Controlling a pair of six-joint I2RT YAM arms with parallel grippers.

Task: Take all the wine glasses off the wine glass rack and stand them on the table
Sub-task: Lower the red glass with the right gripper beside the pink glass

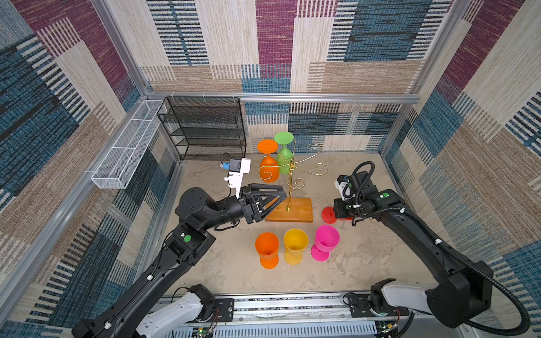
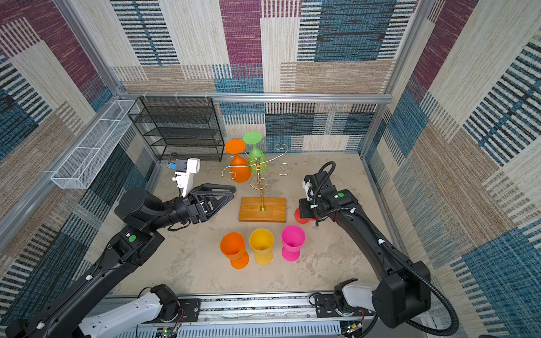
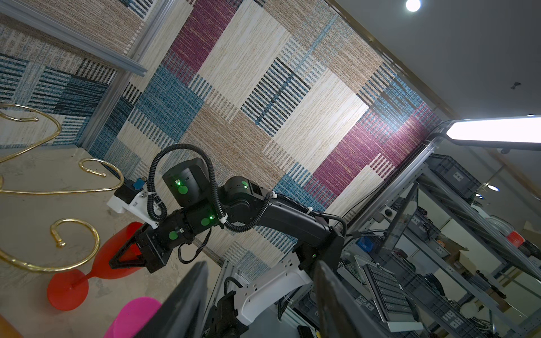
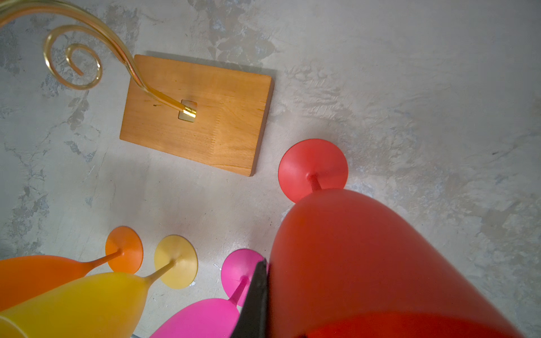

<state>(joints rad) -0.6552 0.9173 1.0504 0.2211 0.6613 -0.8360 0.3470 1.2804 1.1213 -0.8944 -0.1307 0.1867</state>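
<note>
The right gripper (image 3: 120,260) pinched the red wine glass (image 4: 366,248), maybe by its rim, beside the wine glass rack (image 1: 298,212). The left gripper (image 1: 279,199) had fingers apart.

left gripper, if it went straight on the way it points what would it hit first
Probably the right arm, across from the left gripper; depth is unclear, so it might slip past beside it.

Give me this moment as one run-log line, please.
left jaws open, empty | right jaws shut on red glass beside rack base | hanging: orange glass, green glass
</note>
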